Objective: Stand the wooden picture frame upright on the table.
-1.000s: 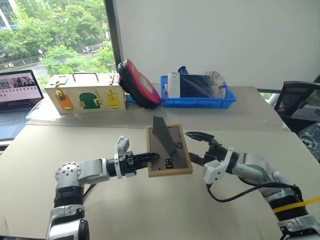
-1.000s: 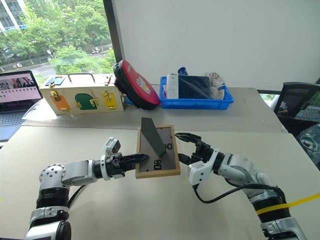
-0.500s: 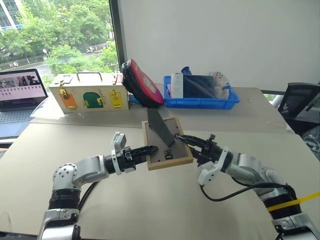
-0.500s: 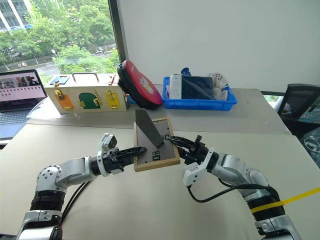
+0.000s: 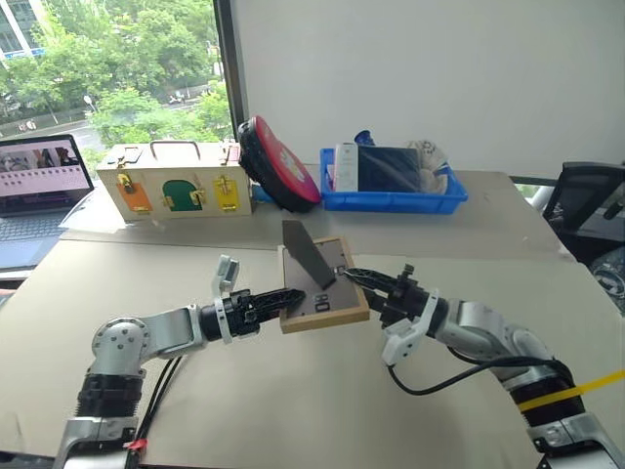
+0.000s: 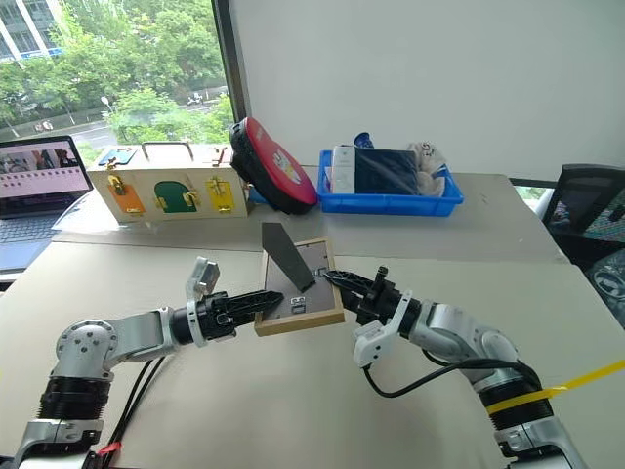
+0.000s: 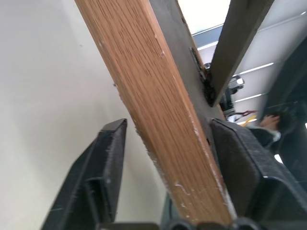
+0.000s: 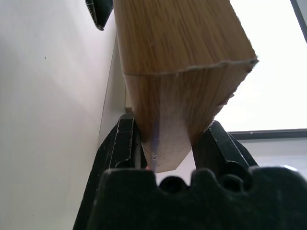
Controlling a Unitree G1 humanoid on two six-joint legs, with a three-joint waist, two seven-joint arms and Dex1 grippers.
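The wooden picture frame hangs tilted just above the table, its dark grey back towards me and its stand leg folded out and sticking up. My right gripper is shut on the frame's right edge; in the right wrist view both fingers press the light wood. My left gripper stands open around the frame's lower left edge. In the left wrist view the wood passes between the fingers, and one finger stands apart from it. The frame's picture side is hidden.
Along the table's far side stand a cream box with coloured latches, a red round case leaning on it, and a blue tray with items. A laptop sits far left, a dark chair far right.
My right gripper has closed on the frame's right edge. My left gripper's fingers, earlier clamped on the left edge, have spread apart. The frame has shifted a little to the left.
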